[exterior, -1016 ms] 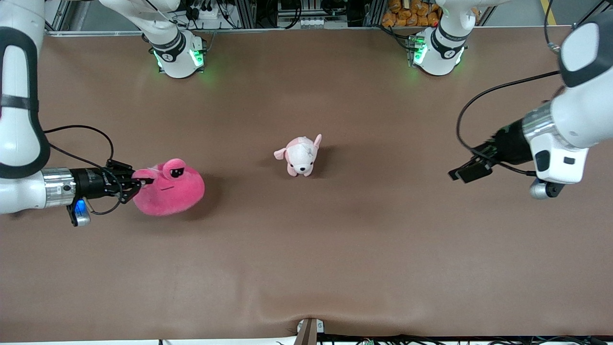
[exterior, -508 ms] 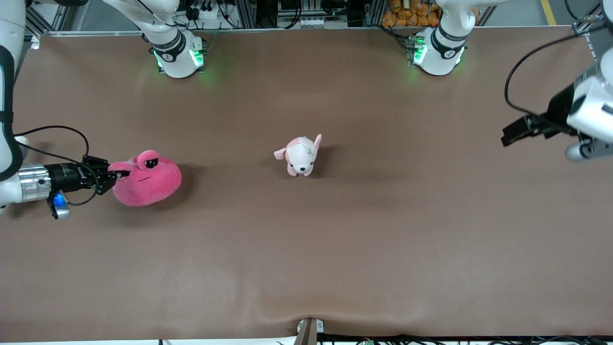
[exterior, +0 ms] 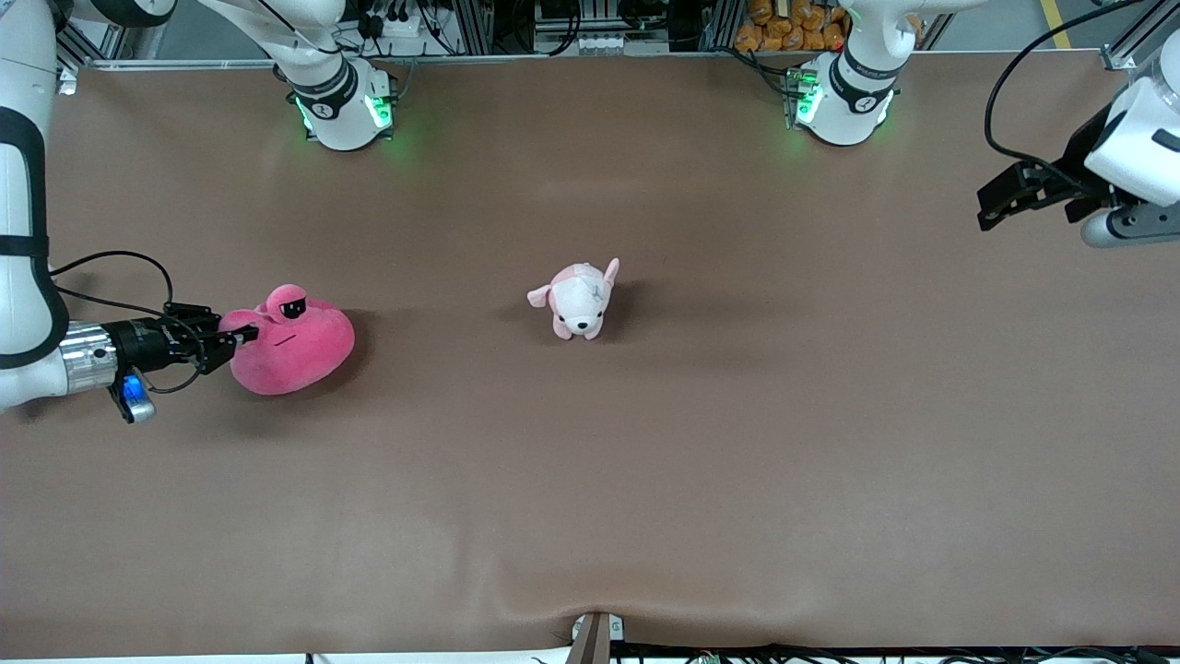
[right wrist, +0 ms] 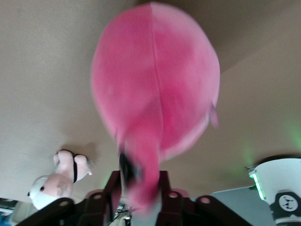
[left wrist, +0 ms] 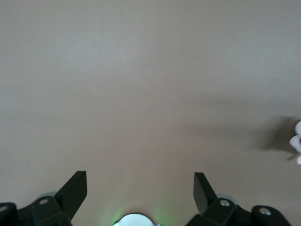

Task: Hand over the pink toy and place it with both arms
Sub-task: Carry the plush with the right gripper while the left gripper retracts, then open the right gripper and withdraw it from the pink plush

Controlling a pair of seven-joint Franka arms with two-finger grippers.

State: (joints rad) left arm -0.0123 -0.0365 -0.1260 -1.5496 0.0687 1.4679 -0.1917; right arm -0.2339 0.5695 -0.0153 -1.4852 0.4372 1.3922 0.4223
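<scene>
Handover looks finished, and the round hot-pink plush toy with half-lidded black eyes [exterior: 293, 341] now hangs from the right gripper [exterior: 238, 337], whose fingers are starting to open on a fold at its edge, low over the brown table [exterior: 590, 480] toward the right arm's end. A second ago it was carried closer to the small pale pink-and-white dog plush [exterior: 578, 300]; it has since drifted outward and dipped. The left gripper [left wrist: 140, 186], fingers spread wide and empty, has pulled back over its own end. Setting down seems next.
</scene>
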